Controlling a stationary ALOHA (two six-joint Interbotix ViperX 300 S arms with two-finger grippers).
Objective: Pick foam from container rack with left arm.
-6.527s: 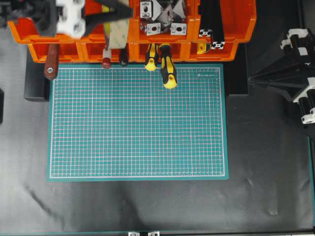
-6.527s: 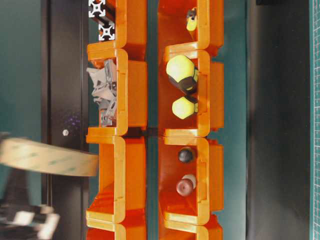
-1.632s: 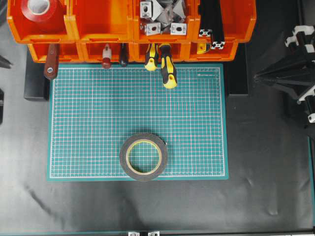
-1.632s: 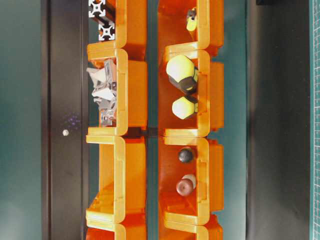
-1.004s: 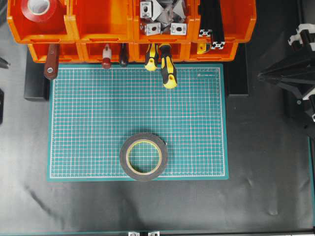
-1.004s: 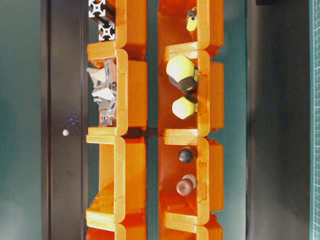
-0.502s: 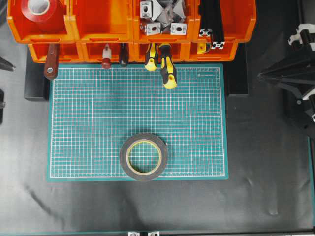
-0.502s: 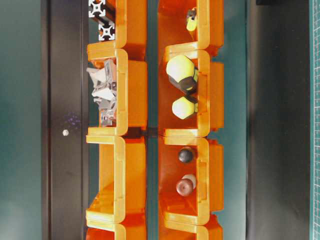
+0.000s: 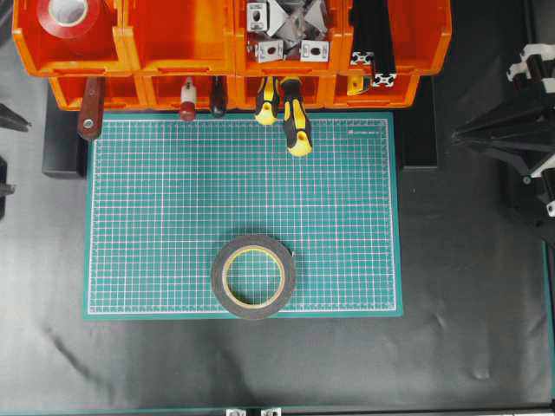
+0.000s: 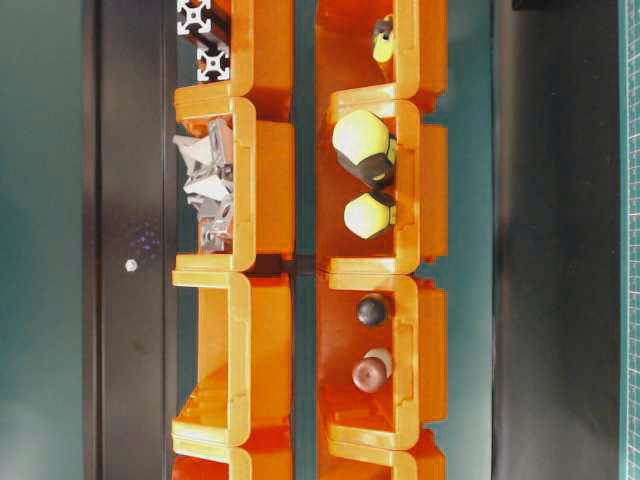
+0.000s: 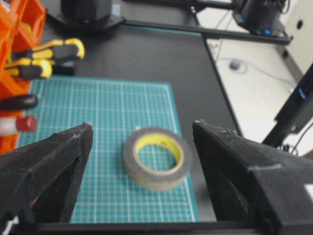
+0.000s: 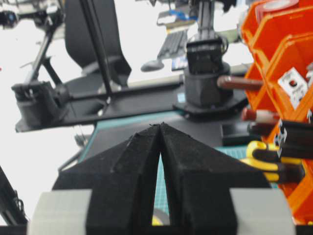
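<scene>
The foam [image 9: 252, 276] lies flat at the near edge of the mat [image 9: 156, 217], well clear of the rack [image 9: 234, 52], so the left claw [image 11: 139, 147] hangs released, while the idle right claw [image 12: 161, 147] rests clenched, off right.

foam [image 9: 253, 276] lies on mat [image 9: 156, 208], before container rack [image 9: 199, 82].

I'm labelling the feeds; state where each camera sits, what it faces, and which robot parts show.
Overhead: above, facing the green mat and foam; arm parts at the edges.
Table-level: sideways on the container rack; no robot.
Left wrist: behind the open left gripper, facing the foam.
Right wrist: behind the shut right gripper, facing the rack.
Overhead and left wrist share the foam.
</scene>
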